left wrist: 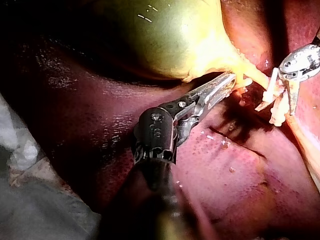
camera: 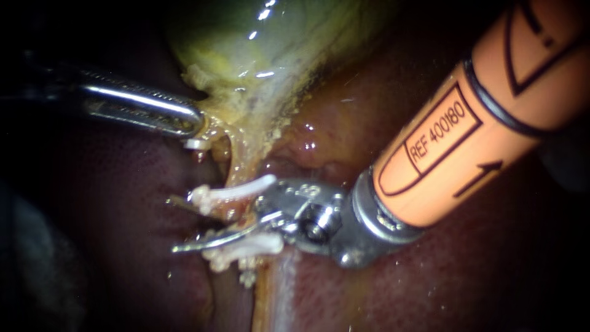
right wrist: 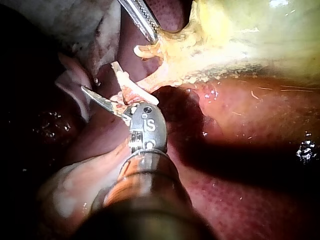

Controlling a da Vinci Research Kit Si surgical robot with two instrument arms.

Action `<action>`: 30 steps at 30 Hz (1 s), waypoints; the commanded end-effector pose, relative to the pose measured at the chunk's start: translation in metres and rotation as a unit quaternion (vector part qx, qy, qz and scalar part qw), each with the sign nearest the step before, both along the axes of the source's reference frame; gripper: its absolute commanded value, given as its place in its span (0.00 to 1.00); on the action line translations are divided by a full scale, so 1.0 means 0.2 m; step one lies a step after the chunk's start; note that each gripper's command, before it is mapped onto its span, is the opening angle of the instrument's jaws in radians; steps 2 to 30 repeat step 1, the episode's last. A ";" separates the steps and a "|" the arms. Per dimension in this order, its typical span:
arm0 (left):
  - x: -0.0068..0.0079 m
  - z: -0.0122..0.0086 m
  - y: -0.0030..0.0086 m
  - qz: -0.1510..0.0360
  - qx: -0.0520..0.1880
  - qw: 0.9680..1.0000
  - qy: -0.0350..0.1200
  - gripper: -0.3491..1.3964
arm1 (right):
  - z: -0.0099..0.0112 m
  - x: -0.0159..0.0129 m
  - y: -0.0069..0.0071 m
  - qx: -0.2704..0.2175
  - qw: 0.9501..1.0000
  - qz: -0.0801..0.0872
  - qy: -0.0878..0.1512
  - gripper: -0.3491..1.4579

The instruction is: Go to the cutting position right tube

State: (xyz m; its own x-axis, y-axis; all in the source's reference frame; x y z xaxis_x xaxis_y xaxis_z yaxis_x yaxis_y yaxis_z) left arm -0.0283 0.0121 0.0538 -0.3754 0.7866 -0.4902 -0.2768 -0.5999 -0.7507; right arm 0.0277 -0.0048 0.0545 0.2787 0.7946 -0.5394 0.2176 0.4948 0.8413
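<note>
Tube (camera: 236, 172) between clips (camera: 236, 189), inside wide-open right tool (camera: 172, 224)

Counter itself is hidden from us; the only support we can see is a pale crumpled cloth (left wrist: 45, 210) at the liver's edge in our left wrist view. The liver (left wrist: 225, 175) lies directly on it, its dark red lobe overlapping the cloth's border. The right wrist view gives us another pale fold (right wrist: 75, 20) beyond the liver, too blurred to identify.
</note>
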 end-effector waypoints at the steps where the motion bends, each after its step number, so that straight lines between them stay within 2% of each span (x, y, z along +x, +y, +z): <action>1: 0.000 0.000 0.000 0.000 0.000 1.000 0.000 0.00 | 0.001 0.000 0.000 0.003 1.000 0.001 -0.002 0.91; 30: 0.000 0.000 0.000 0.000 0.000 1.000 0.000 0.00 | 0.001 0.000 0.000 0.003 1.000 0.001 -0.002 0.91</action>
